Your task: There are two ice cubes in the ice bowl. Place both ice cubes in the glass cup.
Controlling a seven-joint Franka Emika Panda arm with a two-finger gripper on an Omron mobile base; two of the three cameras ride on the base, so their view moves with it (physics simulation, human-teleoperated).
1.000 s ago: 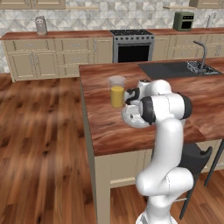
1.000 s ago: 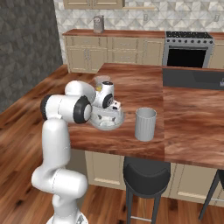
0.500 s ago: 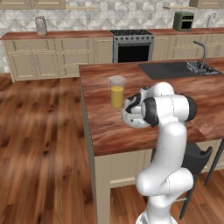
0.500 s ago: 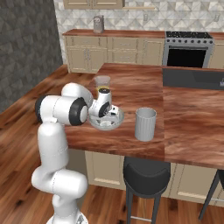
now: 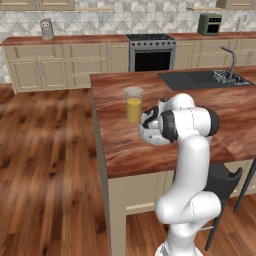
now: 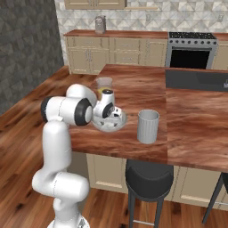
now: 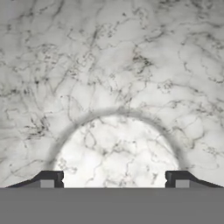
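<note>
Gripper [image 6: 115, 118] lowered into ice bowl [image 6: 102, 128], jaws apart.

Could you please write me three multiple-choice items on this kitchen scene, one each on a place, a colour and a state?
1. Where is the end effector? A over the sink; B down in the ice bowl; C above the stove.
2. What colour is the liquid in the taller glass? A orange; B green; C blue.
3. How does the glass cup stand? A tipped over; B upright on the counter; C held aloft.

Answers: B, the hand dips into the bowl; A, orange shows through the glass; B, it stands beside the bowl.
</note>
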